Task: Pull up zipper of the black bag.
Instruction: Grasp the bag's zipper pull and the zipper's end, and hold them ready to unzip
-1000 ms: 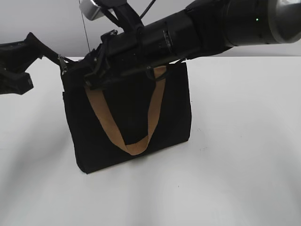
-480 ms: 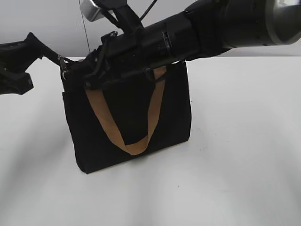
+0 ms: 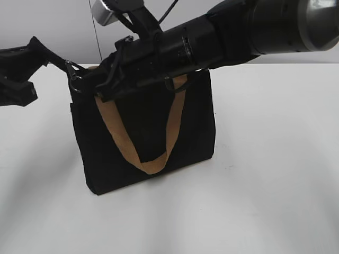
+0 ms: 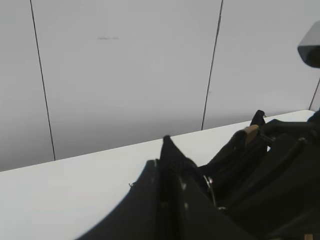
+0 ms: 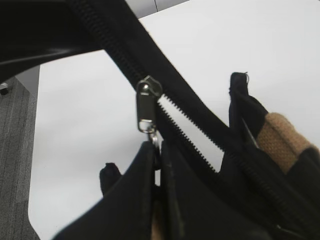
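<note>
Right gripper [image 5: 156, 150] pinched shut on the ring pull of the zipper [image 5: 148, 102], slider sitting just above the fingertips, opened teeth trailing off to the lower right. Left gripper [image 4: 169, 165] closed on the black bag [image 3: 148, 132] at its top corner, bracing just beyond the slider. Compared with a moment ago: slider still in the same place. Means, probably, still at start of track, with most of the pull left.
</note>
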{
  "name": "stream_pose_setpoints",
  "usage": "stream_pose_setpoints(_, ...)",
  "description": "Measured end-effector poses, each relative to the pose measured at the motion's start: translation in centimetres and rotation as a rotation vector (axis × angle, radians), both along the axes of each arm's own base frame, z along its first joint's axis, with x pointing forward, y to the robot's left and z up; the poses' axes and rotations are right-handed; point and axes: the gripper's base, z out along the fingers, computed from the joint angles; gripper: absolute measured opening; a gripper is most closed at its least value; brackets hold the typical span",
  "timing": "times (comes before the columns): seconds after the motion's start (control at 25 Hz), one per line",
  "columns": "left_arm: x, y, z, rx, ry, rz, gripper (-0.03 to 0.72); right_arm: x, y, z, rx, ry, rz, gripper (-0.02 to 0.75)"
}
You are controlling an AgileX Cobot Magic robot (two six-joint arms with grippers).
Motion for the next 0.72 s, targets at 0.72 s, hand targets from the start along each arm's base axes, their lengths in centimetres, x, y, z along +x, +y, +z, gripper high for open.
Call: stream_pose_setpoints(0.72, -0.4, 0.3, -2.4, 0.183, 0.209, -0.003, 0.021, -1.0, -0.6, 1.4, 0.007, 0.121, 0.024, -0.001)
